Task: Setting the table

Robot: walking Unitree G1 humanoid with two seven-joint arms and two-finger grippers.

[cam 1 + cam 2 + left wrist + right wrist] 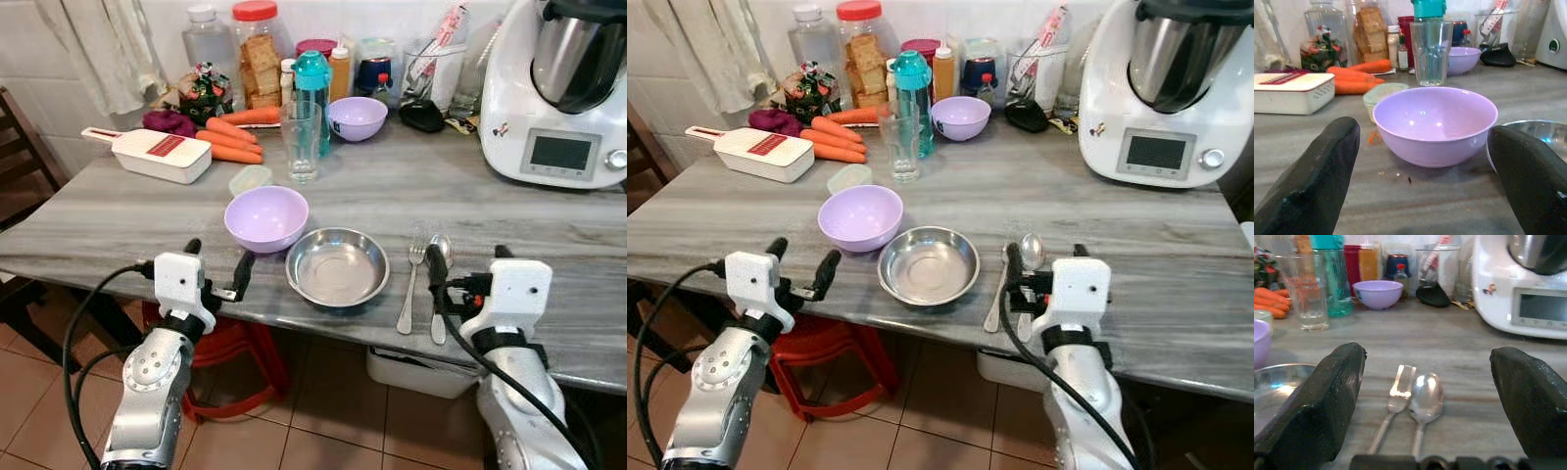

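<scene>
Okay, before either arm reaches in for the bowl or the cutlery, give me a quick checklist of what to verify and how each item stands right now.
1. Left gripper jaws open: ok.
2. Left gripper lined up with the near lavender bowl, bowl between its fingers in the left wrist view: ok.
3. Right gripper jaws open: ok.
4. Fork and spoon side by side ahead of the right gripper: ok.
5. Steel bowl close beside the lavender bowl, could be nudged: not ok.
6. Whether the two bowls touch: cannot tell.
</scene>
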